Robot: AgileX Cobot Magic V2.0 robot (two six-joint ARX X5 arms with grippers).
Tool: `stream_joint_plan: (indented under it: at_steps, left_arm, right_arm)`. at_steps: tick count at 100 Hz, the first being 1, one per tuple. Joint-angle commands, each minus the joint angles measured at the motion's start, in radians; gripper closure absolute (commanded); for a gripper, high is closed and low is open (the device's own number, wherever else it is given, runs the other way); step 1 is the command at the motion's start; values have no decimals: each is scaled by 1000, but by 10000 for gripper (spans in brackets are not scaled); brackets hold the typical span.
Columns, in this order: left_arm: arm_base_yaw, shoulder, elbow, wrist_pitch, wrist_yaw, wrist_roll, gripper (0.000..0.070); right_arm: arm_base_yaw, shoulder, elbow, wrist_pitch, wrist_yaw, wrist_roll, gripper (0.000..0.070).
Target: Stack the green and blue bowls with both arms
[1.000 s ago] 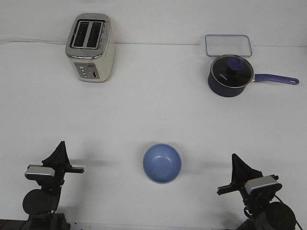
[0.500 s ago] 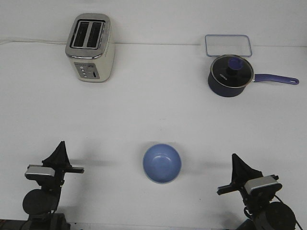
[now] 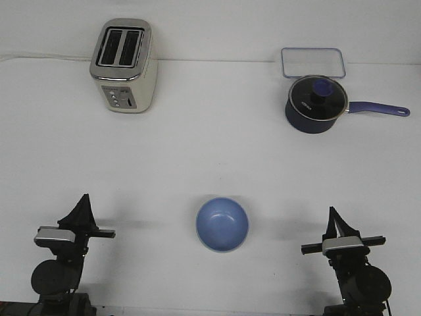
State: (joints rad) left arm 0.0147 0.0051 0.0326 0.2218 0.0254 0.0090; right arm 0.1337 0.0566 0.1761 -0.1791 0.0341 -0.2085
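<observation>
The periwinkle blue bowl (image 3: pixel 222 224) stands upright and empty on the white table, near the front edge in the middle. The green bowl is not in view. My left gripper (image 3: pixel 84 199) hovers above the table at the front left, well to the left of the bowl, its prongs drawn together to a point and holding nothing. My right gripper (image 3: pixel 332 212) is moving above the table at the front right, well to the right of the bowl, prongs also together and empty.
A cream toaster (image 3: pixel 123 64) stands at the back left. A dark navy saucepan (image 3: pixel 316 104) with glass lid and long handle sits at the back right, with a clear rectangular container (image 3: pixel 313 62) behind it.
My right arm has shifted slightly right and down, and its wrist has turned to sit level. The left arm and the blue bowl have not moved.
</observation>
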Motion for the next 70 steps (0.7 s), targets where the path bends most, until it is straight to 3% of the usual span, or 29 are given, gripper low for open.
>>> stream_joint_plan:
  at_steps: [1, 31, 70]
  left_arm:
    - [1, -2, -19, 10, 1, 5, 686]
    - [1, -2, -19, 9, 1, 6, 686]
    - [1, -2, -19, 8, 1, 5, 686]
  right_arm:
    - [-26, -25, -27, 26, -10, -86, 700]
    - [-78, -55, -164, 119, -13, -94, 700]
    - [-78, -55, -163, 130, -8, -69, 700]
